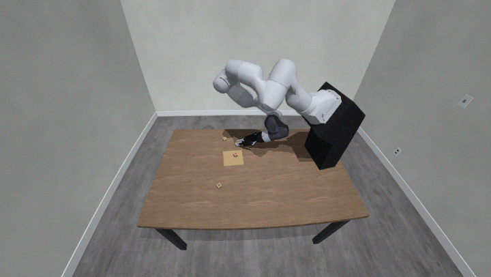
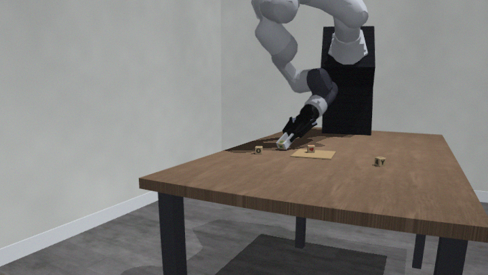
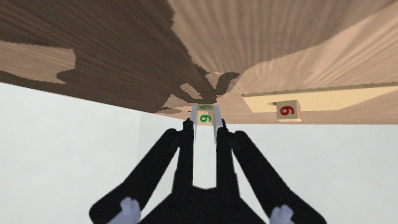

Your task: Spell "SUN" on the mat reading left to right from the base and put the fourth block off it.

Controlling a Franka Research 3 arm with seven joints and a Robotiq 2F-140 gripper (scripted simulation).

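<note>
My gripper (image 1: pixel 239 142) (image 2: pixel 283 142) (image 3: pixel 205 112) is tilted far over, low beyond the mat's edge, and shut on a block with green marks (image 2: pixel 282 144) (image 3: pixel 205 118). One side of it shows a green 6 or 9. Whether it touches the table is unclear. A block with red marks (image 1: pixel 235 154) (image 2: pixel 310 148) (image 3: pixel 287 110) sits on the tan mat (image 1: pixel 228 162) (image 2: pixel 325 154) (image 3: pixel 259 104). A block with a dark round mark (image 1: pixel 224 138) (image 2: pixel 258 150) lies off the mat. Another block (image 1: pixel 219 185) (image 2: pixel 379 161), showing Y on one side, also lies off the mat. Top letters are too small to read.
The wooden table (image 1: pixel 275 192) (image 2: pixel 307 184) carries the mat and the loose blocks. The arm's black pedestal (image 1: pixel 330 137) (image 2: pixel 348 99) stands at one end of the table. The block with the dark mark is near the gripper, by the table's edge.
</note>
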